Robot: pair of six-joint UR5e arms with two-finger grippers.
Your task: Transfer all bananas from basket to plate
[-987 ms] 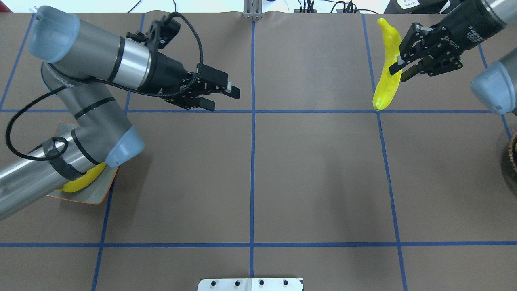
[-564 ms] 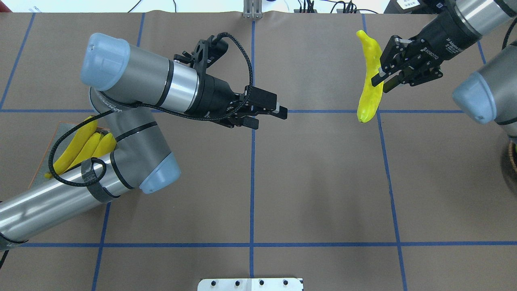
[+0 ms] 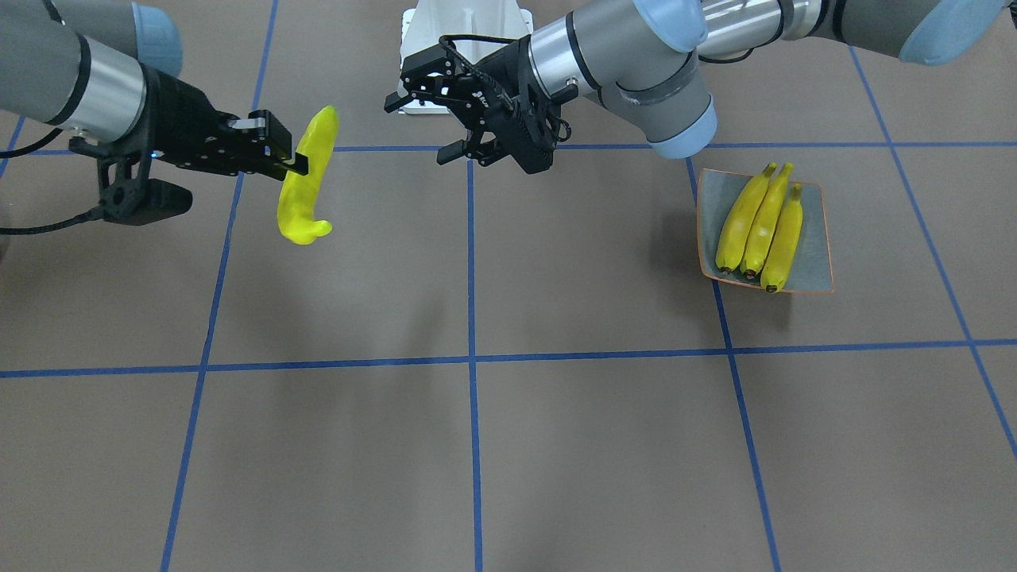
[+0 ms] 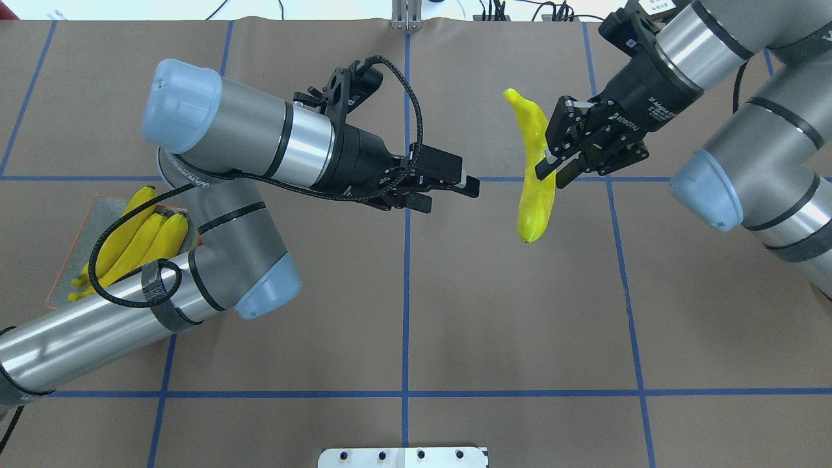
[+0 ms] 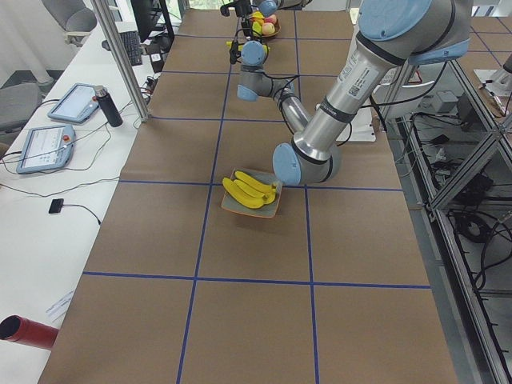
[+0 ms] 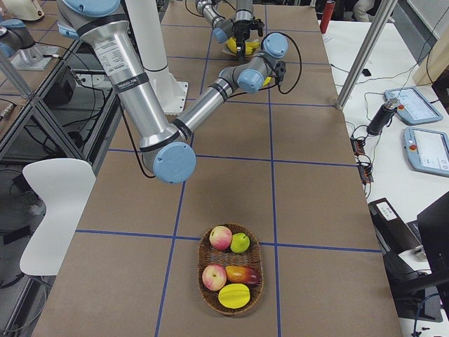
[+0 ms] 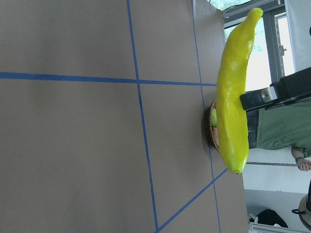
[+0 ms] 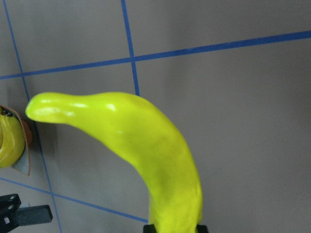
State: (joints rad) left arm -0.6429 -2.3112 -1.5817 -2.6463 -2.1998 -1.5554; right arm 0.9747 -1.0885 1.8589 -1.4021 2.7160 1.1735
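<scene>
My right gripper (image 4: 549, 170) is shut on one bright yellow banana (image 4: 536, 182) and holds it upright in the air right of the table's centre; it also shows in the front view (image 3: 306, 179) and the left wrist view (image 7: 233, 97). My left gripper (image 4: 448, 196) is open and empty, pointing at this banana with a gap between them. Three bananas (image 4: 130, 240) lie side by side on the grey-blue plate (image 3: 810, 254) with its orange rim, at the left, partly under my left arm.
A wicker basket (image 6: 199, 270) at the table's right end holds apples and other fruit, with no banana showing in it. Blue tape lines cross the brown table. A white mount plate (image 4: 403, 457) sits at the near edge.
My right gripper has carried the banana left, toward the table's centre. My left arm has swung right, uncovering more of the three bananas; its gripper stays open.
</scene>
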